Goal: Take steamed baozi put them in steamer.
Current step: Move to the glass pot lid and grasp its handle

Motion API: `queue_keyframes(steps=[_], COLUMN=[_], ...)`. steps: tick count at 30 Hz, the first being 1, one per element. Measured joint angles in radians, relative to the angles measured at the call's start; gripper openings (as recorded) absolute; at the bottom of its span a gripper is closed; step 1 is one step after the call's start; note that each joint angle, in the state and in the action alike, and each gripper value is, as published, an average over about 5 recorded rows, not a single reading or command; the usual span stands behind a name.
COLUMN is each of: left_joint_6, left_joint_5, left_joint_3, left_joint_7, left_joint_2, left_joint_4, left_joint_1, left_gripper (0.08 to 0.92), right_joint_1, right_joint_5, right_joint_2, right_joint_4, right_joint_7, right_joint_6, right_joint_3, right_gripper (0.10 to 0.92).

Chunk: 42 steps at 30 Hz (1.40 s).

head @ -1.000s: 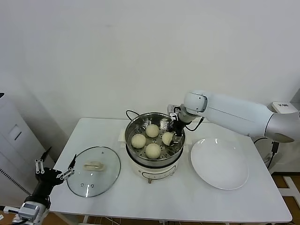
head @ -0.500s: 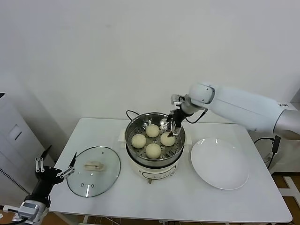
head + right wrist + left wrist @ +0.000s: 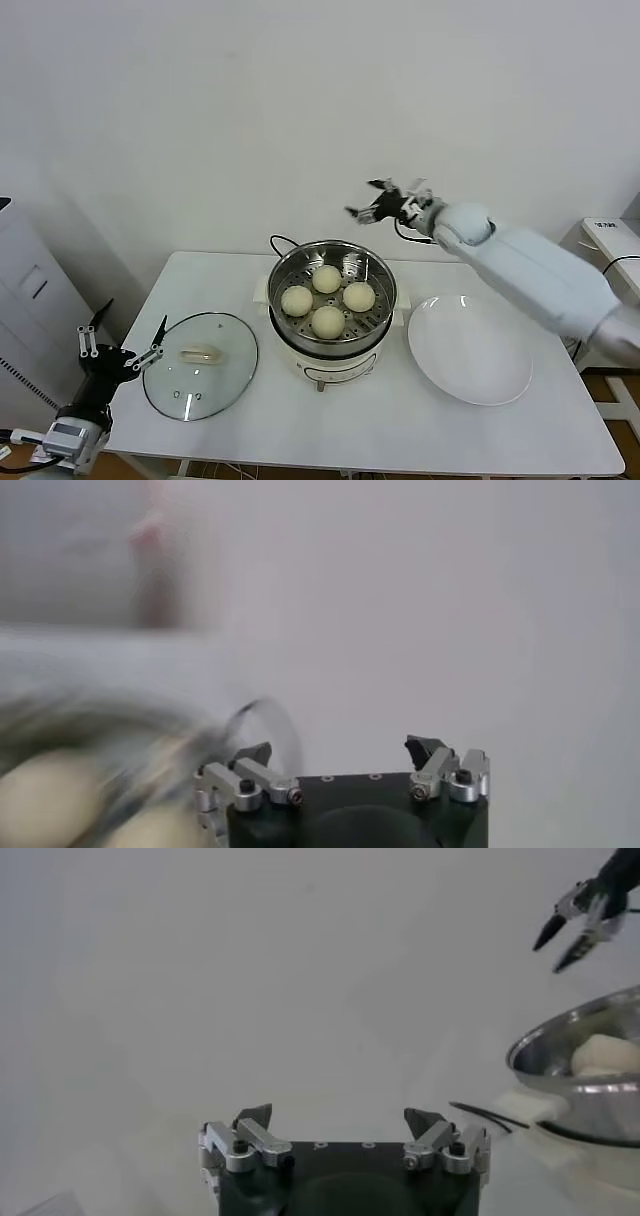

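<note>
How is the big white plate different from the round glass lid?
The large round white plate is solid white; the flat round glass lid is see-through with a metal rim. The lid has a cream-white handle in its middle; the plate has none. The plate lies on the right of the shiny steel steamer basket, the lid on its left. Both are round, lie flat on the white table, and hold no buns.

baozi [image 3: 328, 320] cream-white | steamer [image 3: 377, 268] shiny steel, apparently perforated | plate [image 3: 468, 350] white

table [image 3: 400, 440] — white | on it: steamer [image 3: 330, 345], glass lid [image 3: 200, 365], plate [image 3: 468, 350]
</note>
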Motion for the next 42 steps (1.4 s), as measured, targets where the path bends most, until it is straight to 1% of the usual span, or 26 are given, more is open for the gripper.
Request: queue_keyframes(steps=[5,11,15,20,26,30,35,42], left_joint_6=[-0.006,-0.02,-0.034,-0.064,-0.15,-0.259,-0.39,-0.49], left_joint_5=[0.008,0.018,0.03,0.06,0.153,0.281,0.481,0.761], left_joint_3=[0.004,0.0,-0.006,-0.01,-0.025,-0.043,-0.049,-0.032], left_joint_7=[-0.004,-0.006,-0.006,-0.005,-0.022,-0.06,-0.139,-0.261], left_joint_2=[-0.003,-0.002,-0.003,-0.002,0.01,0.033,0.067,0.074], left_joint_4=[-0.001,0.006,0.014,0.034,0.086,0.159,0.27,0.397], left_joint_1=[0.003,0.011,0.019,0.029,0.036,0.04,0.047,0.027], left_gripper=[0.823,0.823,0.823,0.823,0.823,0.823,0.823,0.823], right_joint_1=[-0.257,-0.599,-0.831,-1.104,-1.376,-1.507,-1.597,-1.665], right_joint_5=[0.012,-0.035,-0.1,-0.188,-0.273,-0.318,-0.359,-0.403], right_joint_2=[-0.012,0.016,0.066,0.159,0.279,0.334,0.381,0.418], right_joint_4=[0.061,0.195,0.315,0.474,0.629,0.69,0.74,0.772], right_joint_7=[0.133,0.206,0.218,0.197,0.159,0.144,0.127,0.104], right_joint_6=[0.05,0.08,0.087,0.094,0.096,0.101,0.102,0.102], right_joint_3=[0.281,0.605,0.8,1.007,1.187,1.265,1.334,1.379], right_gripper=[0.823,0.823,0.823,0.823,0.823,0.823,0.823,0.823])
